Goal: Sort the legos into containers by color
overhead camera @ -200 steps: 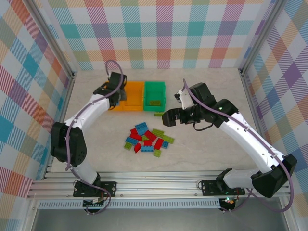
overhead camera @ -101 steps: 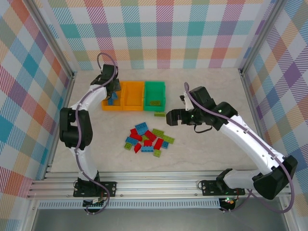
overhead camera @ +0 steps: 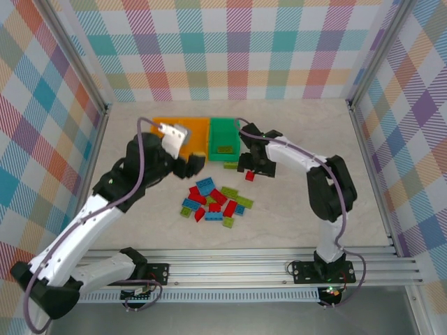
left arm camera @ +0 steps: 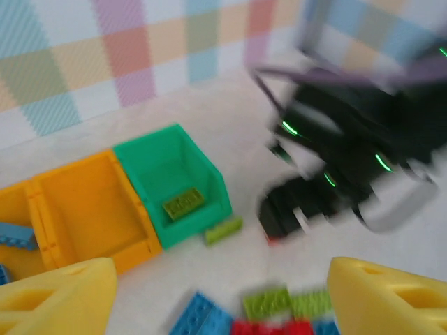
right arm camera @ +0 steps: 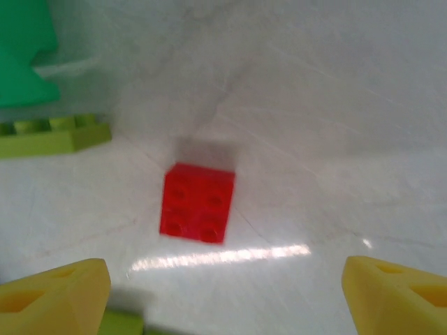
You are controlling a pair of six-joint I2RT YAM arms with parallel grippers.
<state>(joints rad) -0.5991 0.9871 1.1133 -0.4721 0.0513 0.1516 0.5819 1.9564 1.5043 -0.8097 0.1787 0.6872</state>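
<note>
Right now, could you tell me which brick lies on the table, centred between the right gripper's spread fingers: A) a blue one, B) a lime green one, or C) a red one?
C: in the right wrist view a red brick lies flat on the table, centred ahead of the open right gripper, while the lime green brick sits off to the side near the green bin.
</note>
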